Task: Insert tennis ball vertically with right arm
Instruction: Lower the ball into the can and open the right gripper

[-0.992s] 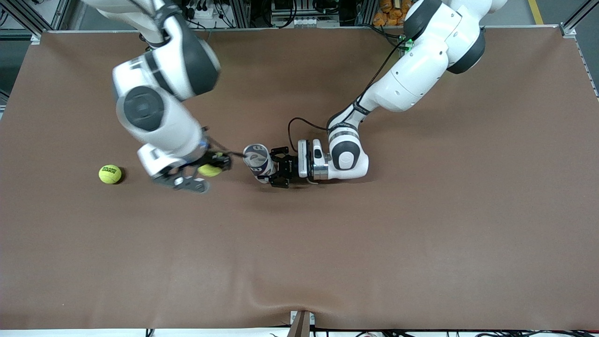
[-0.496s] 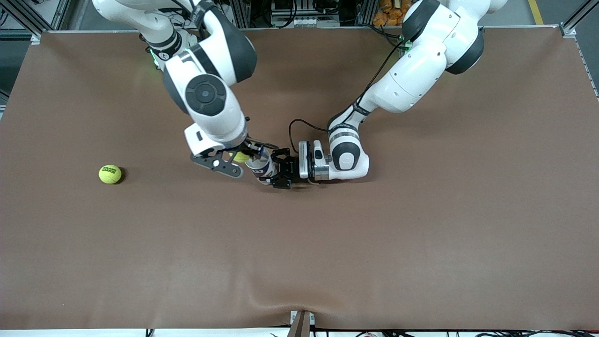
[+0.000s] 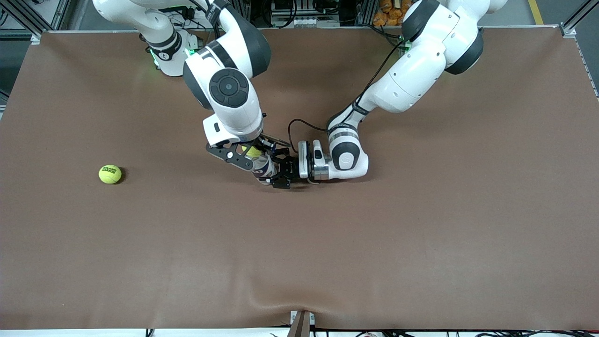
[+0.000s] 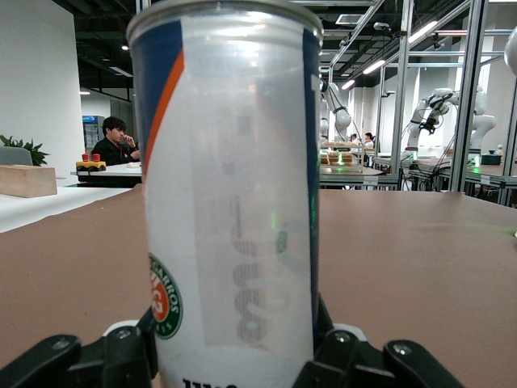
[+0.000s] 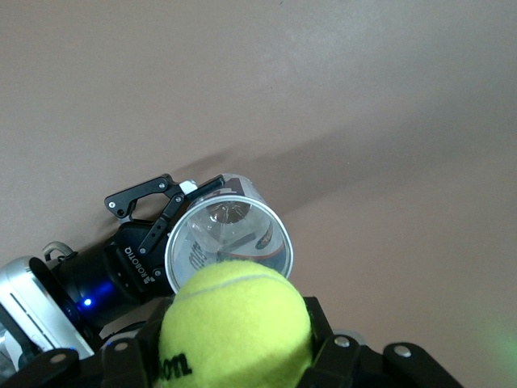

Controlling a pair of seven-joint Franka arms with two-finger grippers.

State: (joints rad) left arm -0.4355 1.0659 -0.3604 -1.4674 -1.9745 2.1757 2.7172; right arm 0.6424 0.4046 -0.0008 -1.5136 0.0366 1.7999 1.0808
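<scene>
The right gripper grips a tennis ball above the open tennis ball can, which the left gripper clamps upright. The ball seems off-centre, so it could strike the rim and bounce away.

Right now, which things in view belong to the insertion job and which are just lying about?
In the job:
- tennis ball, held in the right tool over the can
- clear ball can, upright, gripped by the left tool

Lying about:
- second tennis ball, alone on the brown table toward the right arm's end

The right tool, carrying its tennis ball, has swung in over the can.
</scene>
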